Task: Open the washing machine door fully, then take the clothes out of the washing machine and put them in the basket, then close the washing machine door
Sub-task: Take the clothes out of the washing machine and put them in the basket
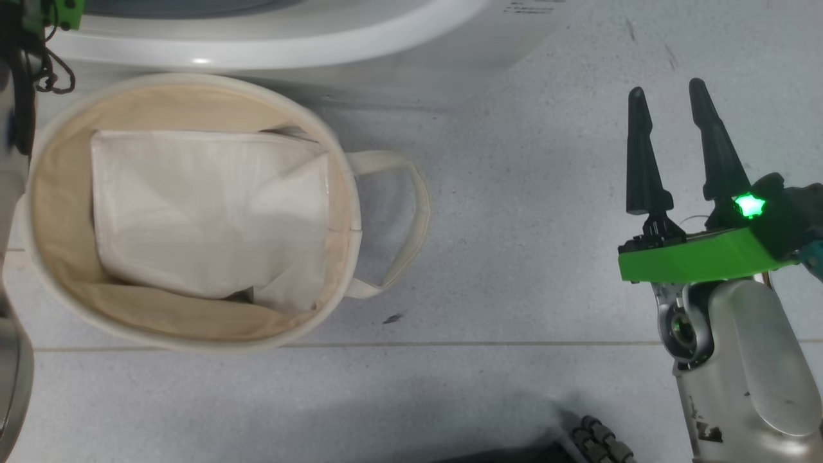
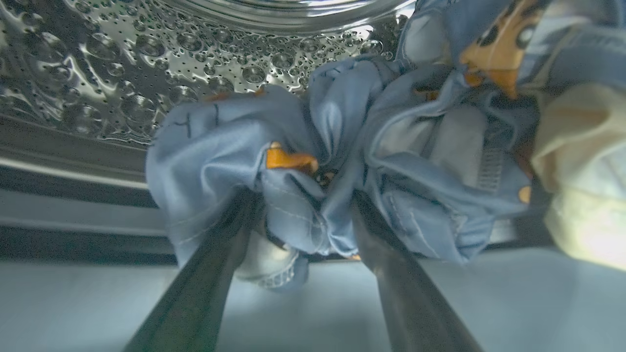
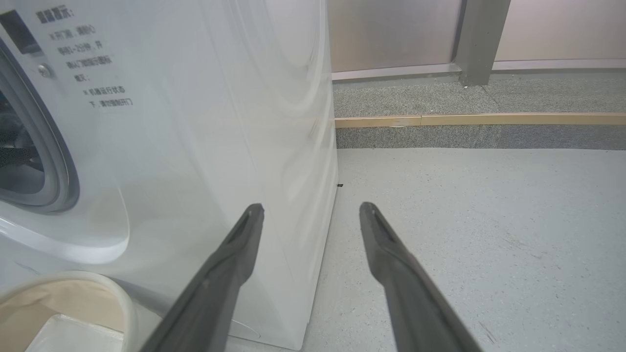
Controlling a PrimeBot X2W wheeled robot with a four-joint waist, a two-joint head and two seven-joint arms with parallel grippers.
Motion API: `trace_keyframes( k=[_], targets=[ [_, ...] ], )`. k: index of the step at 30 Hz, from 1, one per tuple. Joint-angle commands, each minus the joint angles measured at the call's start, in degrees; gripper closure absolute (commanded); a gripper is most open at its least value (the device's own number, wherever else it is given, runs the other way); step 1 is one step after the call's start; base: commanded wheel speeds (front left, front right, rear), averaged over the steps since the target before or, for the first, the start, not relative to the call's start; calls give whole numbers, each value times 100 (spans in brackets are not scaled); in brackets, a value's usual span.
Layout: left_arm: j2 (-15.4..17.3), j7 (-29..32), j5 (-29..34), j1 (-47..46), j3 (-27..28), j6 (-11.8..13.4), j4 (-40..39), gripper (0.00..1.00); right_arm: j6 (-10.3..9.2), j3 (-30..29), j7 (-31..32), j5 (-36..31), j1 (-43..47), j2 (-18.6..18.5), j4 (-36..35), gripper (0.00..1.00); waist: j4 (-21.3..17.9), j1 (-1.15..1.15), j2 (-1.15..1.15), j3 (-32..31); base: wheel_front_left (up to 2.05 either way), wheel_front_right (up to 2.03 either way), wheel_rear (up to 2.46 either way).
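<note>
Left tool (image 2: 304, 195) spread wide, fingers sunk into the clothes (image 2: 342, 146) (inside the drum (image 2: 122, 49)); right tool (image 1: 667, 90) agape, empty.

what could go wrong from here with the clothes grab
1. The left gripper straddles several folds of the clothes; shutting there may still pinch thin fabric that slips.
2. The cream part lies outside the fingers and could be left in the drum.
3. Trailing cloth might miss the basket.
</note>
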Motion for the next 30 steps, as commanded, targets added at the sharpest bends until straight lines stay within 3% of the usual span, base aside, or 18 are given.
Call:
trace_keyframes(
  k=[1,7,8,9,10,19,30],
  targets=[
    [277,26,51,-281,21,57,-68,0,43,125,-28,-52,53,78,-202,0,-24,-1,0,35,0,0,0],
    [347,101,17,-242,-41,-66,-59,0,43,113,-28,-73,57,83,-213,0,-52,-1,0,123,0,0,0],
    [354,79,12,-232,-51,-82,-59,17,43,111,-28,-70,58,84,-212,0,-54,-1,0,126,0,0,0],
    [359,56,4,-223,-56,-90,-58,90,43,110,-28,-65,59,84,-210,0,-53,-1,0,123,0,0,0],
    [361,28,-10,-215,-56,-92,-58,100,43,110,-28,-59,61,84,-207,0,-53,-1,0,115,0,0,0],
    [281,-354,-264,-18,48,-209,-55,100,43,132,-28,-44,99,85,-107,0,-3,-1,0,-184,0,0,0],
    [92,-1511,-854,918,463,-133,-58,100,43,184,-28,20,337,79,295,0,147,-1,0,-1164,0,0,0]
  ],
)
